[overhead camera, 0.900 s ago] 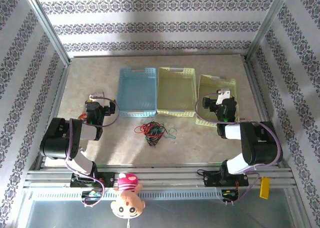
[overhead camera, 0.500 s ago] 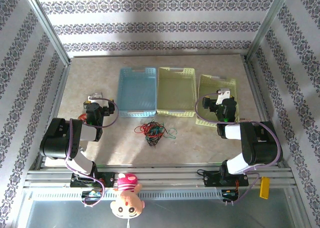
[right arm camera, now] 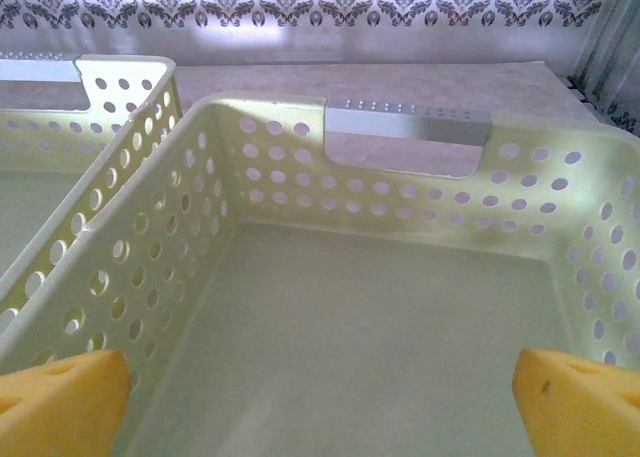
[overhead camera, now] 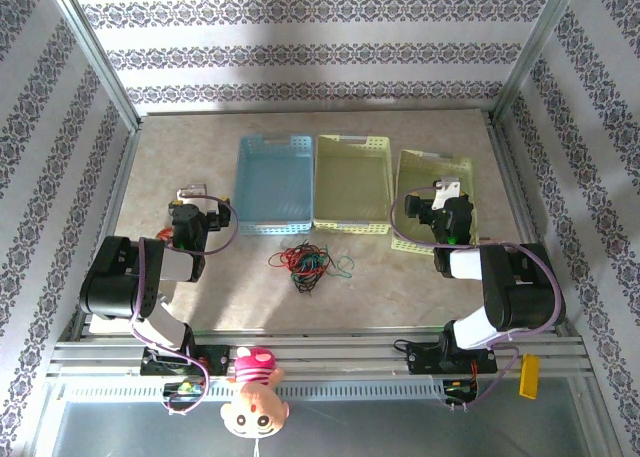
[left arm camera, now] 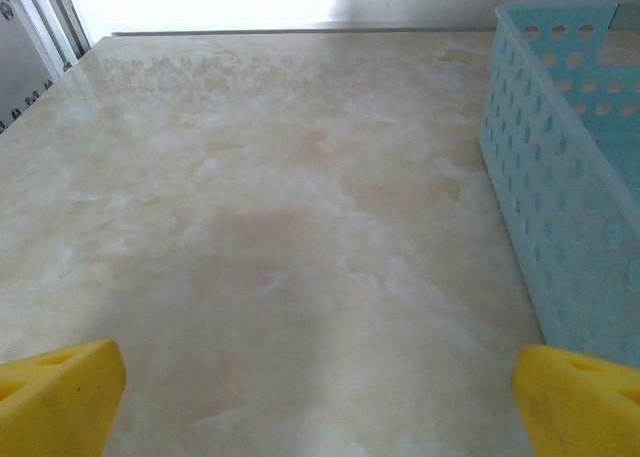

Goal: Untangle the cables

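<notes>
The cables [overhead camera: 308, 261] lie in one tangled knot of red, dark green and black strands on the marble table, just in front of the baskets. My left gripper [overhead camera: 189, 199] hovers to the left of the blue basket, well away from the knot. Its yellow fingertips [left arm camera: 60, 392] stand wide apart over bare table, so it is open and holds nothing. My right gripper [overhead camera: 447, 192] hangs over the right-hand yellow basket. Its yellow fingertips [right arm camera: 580, 402] are also spread wide and open, with the basket floor between them.
A blue basket [overhead camera: 273, 182], a middle yellow basket [overhead camera: 352, 182] and a right yellow basket [overhead camera: 462, 177] stand in a row behind the cables. The blue basket's wall [left arm camera: 560, 207] is close on the left gripper's right. A doll [overhead camera: 256, 387] hangs on the front rail.
The left gripper, the right arm and the cables have not visibly moved.
</notes>
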`<action>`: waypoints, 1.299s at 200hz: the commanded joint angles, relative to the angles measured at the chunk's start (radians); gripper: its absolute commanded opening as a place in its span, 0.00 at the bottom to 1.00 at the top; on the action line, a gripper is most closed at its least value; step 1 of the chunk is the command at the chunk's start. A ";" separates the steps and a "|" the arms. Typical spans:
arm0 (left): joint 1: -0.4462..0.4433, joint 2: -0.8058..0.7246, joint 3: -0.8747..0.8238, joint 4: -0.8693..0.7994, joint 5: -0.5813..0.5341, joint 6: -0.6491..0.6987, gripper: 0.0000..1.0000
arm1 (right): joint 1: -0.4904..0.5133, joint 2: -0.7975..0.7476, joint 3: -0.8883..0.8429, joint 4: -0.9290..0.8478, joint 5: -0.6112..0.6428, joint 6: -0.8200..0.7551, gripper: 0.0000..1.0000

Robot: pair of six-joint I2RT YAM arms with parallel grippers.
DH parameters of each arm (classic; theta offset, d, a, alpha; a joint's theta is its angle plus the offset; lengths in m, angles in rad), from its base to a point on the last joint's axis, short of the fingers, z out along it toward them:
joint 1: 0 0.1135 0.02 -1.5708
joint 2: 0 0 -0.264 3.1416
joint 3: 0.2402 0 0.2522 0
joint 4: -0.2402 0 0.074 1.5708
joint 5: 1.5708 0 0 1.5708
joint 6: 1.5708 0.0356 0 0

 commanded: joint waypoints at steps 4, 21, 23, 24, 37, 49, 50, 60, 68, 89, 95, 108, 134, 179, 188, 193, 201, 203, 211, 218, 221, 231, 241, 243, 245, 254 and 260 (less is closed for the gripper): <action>0.010 -0.004 0.021 -0.024 0.011 0.013 0.99 | -0.022 0.005 0.015 -0.004 -0.058 0.013 0.98; 0.009 -0.007 0.027 -0.041 0.024 0.016 0.99 | -0.024 0.006 0.014 0.003 -0.058 0.015 0.98; 0.010 -0.007 0.028 -0.043 0.027 0.017 0.99 | -0.024 0.006 0.014 0.003 -0.058 0.015 0.98; 0.010 -0.007 0.029 -0.045 0.029 0.017 0.99 | -0.024 0.005 0.013 0.003 -0.059 0.015 0.98; 0.011 -0.008 0.034 -0.054 0.045 0.019 0.99 | -0.025 0.000 0.017 -0.016 -0.062 0.013 0.98; 0.012 -0.016 0.043 -0.065 0.056 0.027 0.99 | -0.024 -0.006 0.027 -0.024 -0.052 0.018 0.98; 0.012 -0.017 0.045 -0.071 0.055 0.027 0.99 | -0.025 -0.007 0.029 -0.028 -0.051 0.018 0.98; 0.012 -0.073 0.100 -0.224 0.035 0.019 0.99 | -0.024 -0.035 0.052 -0.081 -0.034 0.026 0.98; 0.012 -0.128 0.186 -0.439 0.002 -0.013 0.99 | -0.024 -0.088 0.100 -0.228 -0.013 0.039 0.98; 0.007 -0.221 0.268 -0.601 -0.028 -0.004 0.99 | -0.022 -0.197 0.295 -0.727 0.001 0.087 0.88; -0.001 -0.251 0.254 -0.574 -0.080 -0.023 0.99 | -0.013 -0.230 0.312 -0.783 0.022 0.109 0.84; -0.005 -0.326 0.257 -0.619 -0.176 -0.138 0.99 | 0.048 -0.315 0.311 -0.842 0.101 0.140 0.85; -0.058 -0.415 0.348 -0.949 -0.191 -0.285 0.99 | 0.287 -0.411 0.351 -0.992 0.253 0.162 0.85; -0.421 -0.528 0.268 -1.018 -0.182 -0.401 0.99 | 0.683 -0.330 0.428 -1.153 0.171 0.250 0.83; -0.471 -0.529 0.255 -1.017 -0.127 -0.426 0.99 | 0.722 -0.301 0.426 -1.159 0.119 0.275 0.83; -0.494 -0.529 0.249 -1.015 -0.095 -0.437 0.99 | 0.741 -0.284 0.425 -1.166 0.101 0.283 0.82; -0.526 -0.527 0.237 -1.007 -0.030 -0.446 0.99 | 0.772 -0.254 0.423 -1.178 0.087 0.295 0.81; -0.534 -0.527 0.234 -1.005 -0.015 -0.446 0.99 | 0.779 -0.247 0.423 -1.181 0.084 0.298 0.81; -0.562 -0.525 0.228 -1.009 0.033 -0.436 0.99 | 0.802 -0.218 0.424 -1.201 0.079 0.307 0.80; -0.585 -0.522 0.225 -1.020 0.065 -0.422 0.99 | 0.819 -0.197 0.424 -1.219 0.084 0.316 0.80; -0.593 -0.522 0.225 -1.026 0.077 -0.411 0.99 | 0.827 -0.189 0.423 -1.224 0.086 0.318 0.79; -0.620 -0.515 0.221 -1.042 0.104 -0.383 0.99 | 0.850 -0.168 0.415 -1.235 0.099 0.326 0.78; -0.641 -0.502 0.228 -1.063 0.131 -0.355 0.99 | 0.866 -0.153 0.404 -1.240 0.114 0.345 0.78; -0.646 -0.499 0.230 -1.066 0.137 -0.348 0.99 | 0.867 -0.149 0.402 -1.240 0.116 0.348 0.77; -0.649 -0.496 0.232 -1.069 0.143 -0.343 0.99 | 0.867 -0.147 0.400 -1.239 0.115 0.353 0.78; -0.664 -0.477 0.242 -1.081 0.173 -0.322 0.99 | 0.868 -0.139 0.392 -1.236 0.113 0.374 0.77; -0.676 -0.461 0.250 -1.086 0.187 -0.309 0.99 | 0.868 -0.136 0.387 -1.233 0.112 0.383 0.77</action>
